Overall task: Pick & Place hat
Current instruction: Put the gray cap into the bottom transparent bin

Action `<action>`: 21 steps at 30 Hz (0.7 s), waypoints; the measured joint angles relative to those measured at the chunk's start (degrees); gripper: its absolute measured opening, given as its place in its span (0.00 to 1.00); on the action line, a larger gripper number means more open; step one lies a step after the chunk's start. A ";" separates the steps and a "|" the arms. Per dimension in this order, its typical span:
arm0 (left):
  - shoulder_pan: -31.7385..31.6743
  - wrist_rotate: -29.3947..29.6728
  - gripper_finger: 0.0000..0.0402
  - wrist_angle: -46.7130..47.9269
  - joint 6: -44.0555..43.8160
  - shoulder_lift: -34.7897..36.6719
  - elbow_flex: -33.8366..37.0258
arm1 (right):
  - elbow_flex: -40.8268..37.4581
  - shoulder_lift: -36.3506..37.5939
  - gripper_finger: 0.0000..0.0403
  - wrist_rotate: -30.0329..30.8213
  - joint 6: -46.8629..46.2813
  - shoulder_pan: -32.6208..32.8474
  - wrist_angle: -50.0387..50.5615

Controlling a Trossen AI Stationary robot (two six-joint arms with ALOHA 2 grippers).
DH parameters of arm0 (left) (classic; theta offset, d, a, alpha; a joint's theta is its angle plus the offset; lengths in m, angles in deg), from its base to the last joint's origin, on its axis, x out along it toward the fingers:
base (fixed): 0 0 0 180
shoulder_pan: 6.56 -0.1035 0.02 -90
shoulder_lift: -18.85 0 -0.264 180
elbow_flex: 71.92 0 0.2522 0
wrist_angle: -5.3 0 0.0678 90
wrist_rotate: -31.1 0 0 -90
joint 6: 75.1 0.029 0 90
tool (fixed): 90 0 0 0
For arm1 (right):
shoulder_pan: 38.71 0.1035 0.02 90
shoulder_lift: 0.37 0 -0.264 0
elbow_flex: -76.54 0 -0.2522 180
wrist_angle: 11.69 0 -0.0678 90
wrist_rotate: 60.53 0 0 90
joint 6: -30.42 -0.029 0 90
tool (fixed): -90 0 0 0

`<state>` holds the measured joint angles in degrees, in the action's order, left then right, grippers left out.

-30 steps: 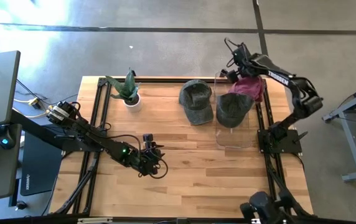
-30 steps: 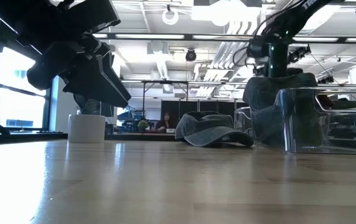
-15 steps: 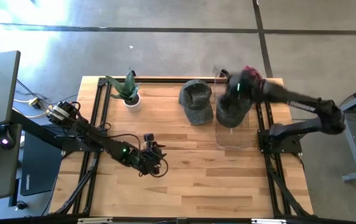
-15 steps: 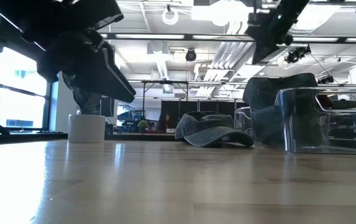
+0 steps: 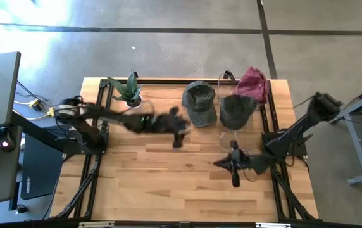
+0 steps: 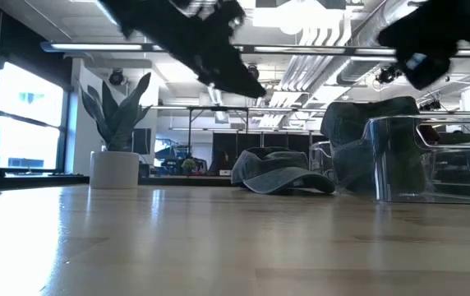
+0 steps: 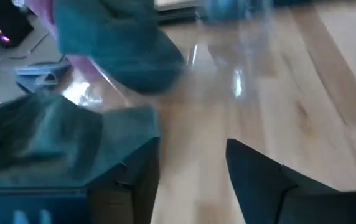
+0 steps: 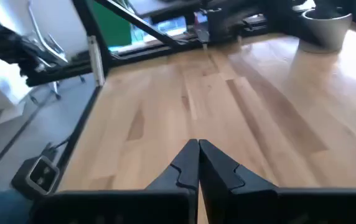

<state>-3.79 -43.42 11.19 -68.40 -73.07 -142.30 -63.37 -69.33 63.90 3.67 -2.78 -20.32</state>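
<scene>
Hats are what I work with, and three of them show at the far side of the table (image 5: 168, 190). Going from left to right, at the far left corner stands a small plant in a white pot (image 5: 130, 95). To the right of it is my left gripper (image 5: 180, 130), above the middle of the table and just left of the first grey-green hat (image 5: 199, 102); its two fingers (image 7: 259, 180) stand apart with a gap between them and hold nothing. This hat lies on the bare wood. Right of it is a clear plastic bin (image 5: 238, 142), and a second grey-green hat (image 5: 237, 109) rests inside its far part. A dark red hat (image 5: 254, 82) lies just behind that, at the far right corner. My right gripper (image 5: 233, 170) is nearer than the bin, well above the wood, and its fingers are pressed together with nothing between them.
</scene>
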 joint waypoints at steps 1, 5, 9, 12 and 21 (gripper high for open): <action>-2.68 -2.32 0.45 0.20 0.07 -0.93 -1.68 | -1.46 -1.29 0.00 2.16 -0.28 2.33 -3.74; -12.92 -6.77 0.58 1.87 -1.02 -4.76 -8.19 | -3.65 -5.35 0.00 10.82 0.45 7.79 -10.58; -20.96 -8.74 0.74 5.87 -6.88 -10.88 -14.35 | -2.92 -6.05 0.00 10.45 2.84 7.48 -10.22; -25.35 -10.82 0.82 8.66 -10.91 -15.81 -19.22 | -2.63 -5.71 0.00 7.21 3.81 7.16 -10.14; -32.12 -21.01 0.74 16.59 -15.49 -25.50 -28.08 | -2.69 -5.63 0.00 7.04 3.71 7.14 -9.58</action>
<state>-35.90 -64.42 27.78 -83.89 -98.57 -170.37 -66.06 -74.96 70.94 7.38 4.37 -29.90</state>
